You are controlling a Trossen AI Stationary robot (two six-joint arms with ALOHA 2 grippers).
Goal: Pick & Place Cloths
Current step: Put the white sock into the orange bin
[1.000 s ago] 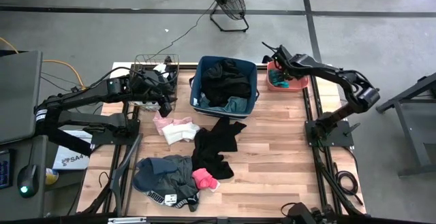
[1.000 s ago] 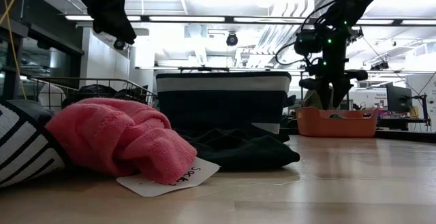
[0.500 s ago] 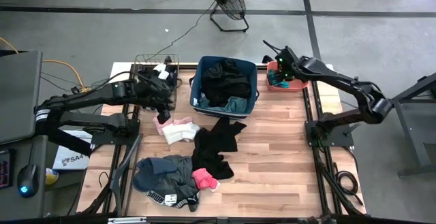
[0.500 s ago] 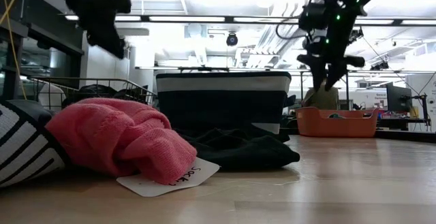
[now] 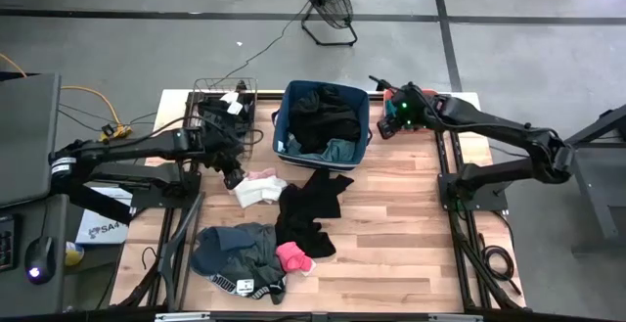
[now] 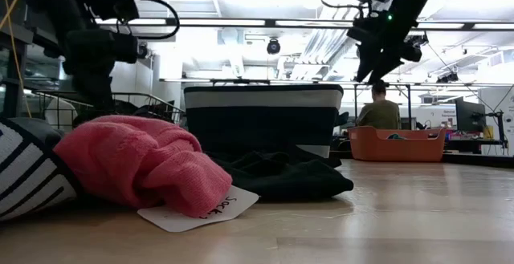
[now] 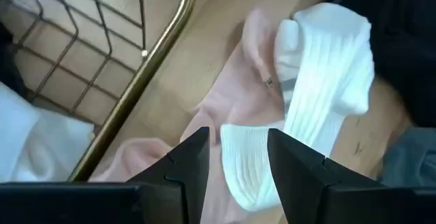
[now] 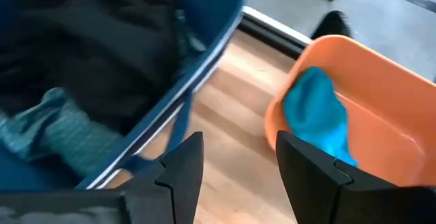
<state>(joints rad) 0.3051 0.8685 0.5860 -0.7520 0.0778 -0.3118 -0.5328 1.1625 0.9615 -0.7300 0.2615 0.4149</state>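
My left gripper point(image 5: 233, 173) point(image 7: 238, 157) is open and low over a pale pink cloth point(image 7: 231, 101) with a white ribbed cloth point(image 7: 320, 81) point(image 5: 258, 189) lying on it, next to the wire basket point(image 5: 223, 107). Whether its fingers touch the fabric I cannot tell. My right gripper point(image 5: 391, 115) point(image 8: 235, 163) is open and raised between the blue bin point(image 5: 325, 121) and the coral tub point(image 8: 368, 101). A teal cloth point(image 8: 317, 115) lies in the tub. Black cloths fill the bin. A black cloth point(image 5: 311, 209), a bright pink cloth point(image 5: 293, 256) and a grey cloth point(image 5: 235, 249) lie on the table.
The wire basket point(image 7: 102, 54) stands at the far left of the table and holds black and white pieces. In the low view the bright pink cloth point(image 6: 136, 160) with a paper tag fills the foreground. A person point(image 6: 379, 115) sits in the room beyond. Bare wood shows on the table's right half point(image 5: 401, 224).
My left gripper has come down from above the wire basket, toward the table's near edge, to the pale pink and white cloths. My right gripper has risen out of the coral tub and moved left toward the blue bin. The teal cloth stays in the tub.
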